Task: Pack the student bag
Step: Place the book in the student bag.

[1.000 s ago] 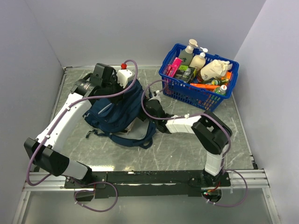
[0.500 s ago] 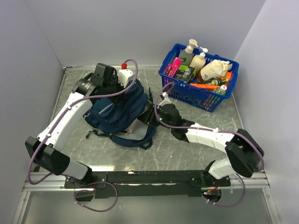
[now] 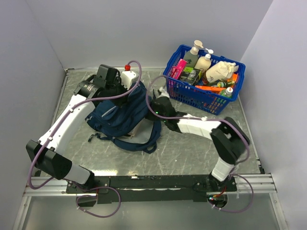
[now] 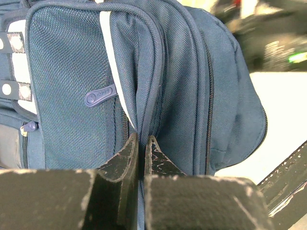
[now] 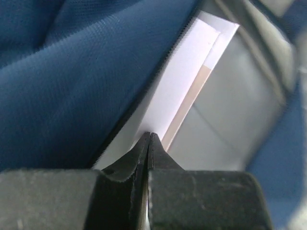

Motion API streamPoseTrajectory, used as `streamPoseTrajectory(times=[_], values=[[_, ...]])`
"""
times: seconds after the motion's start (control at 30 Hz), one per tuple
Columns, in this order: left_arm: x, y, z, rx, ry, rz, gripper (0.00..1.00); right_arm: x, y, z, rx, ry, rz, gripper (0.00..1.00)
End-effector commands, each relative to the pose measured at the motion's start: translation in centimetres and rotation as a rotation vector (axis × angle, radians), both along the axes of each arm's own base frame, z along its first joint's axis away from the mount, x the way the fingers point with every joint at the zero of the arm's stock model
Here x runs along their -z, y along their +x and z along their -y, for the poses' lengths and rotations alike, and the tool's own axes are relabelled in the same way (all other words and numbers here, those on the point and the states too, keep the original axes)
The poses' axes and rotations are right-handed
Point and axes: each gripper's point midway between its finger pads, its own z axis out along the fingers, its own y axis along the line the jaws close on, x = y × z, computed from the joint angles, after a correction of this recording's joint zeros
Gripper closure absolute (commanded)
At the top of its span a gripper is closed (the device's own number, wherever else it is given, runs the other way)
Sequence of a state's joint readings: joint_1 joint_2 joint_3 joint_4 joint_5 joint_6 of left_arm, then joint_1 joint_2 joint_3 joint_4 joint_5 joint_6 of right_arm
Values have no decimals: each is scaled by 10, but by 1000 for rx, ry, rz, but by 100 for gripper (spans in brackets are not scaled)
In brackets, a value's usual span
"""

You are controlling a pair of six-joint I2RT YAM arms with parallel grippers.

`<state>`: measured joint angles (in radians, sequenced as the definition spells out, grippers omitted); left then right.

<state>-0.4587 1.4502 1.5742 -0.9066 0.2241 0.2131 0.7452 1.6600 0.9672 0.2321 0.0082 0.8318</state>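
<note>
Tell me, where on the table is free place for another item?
Free: the near strip between the student bag and the arm bases; the right edge in front of the blue basket. Crowded: between bag and basket, around the right hand.

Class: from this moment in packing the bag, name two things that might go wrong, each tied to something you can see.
1. The left pincer pinches only a thin fold of fabric on the student bag; the fold may slip free and the bag sag.
2. The right pincer is shut at the very edge of the white sheet by the bag; it may have no real hold, or crease the sheet if pulled.
</note>
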Motion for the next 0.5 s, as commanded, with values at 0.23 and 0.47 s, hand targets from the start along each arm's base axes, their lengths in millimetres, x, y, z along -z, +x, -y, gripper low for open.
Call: streamPoseTrajectory(times=[0.23,0.47], values=[[-79,5,25,65,-177,180,93,-23,-39,-94,-176,110,-55,100],[-63,6,26,63,-173,150,92,-53,-21,8,45,77,55,82]])
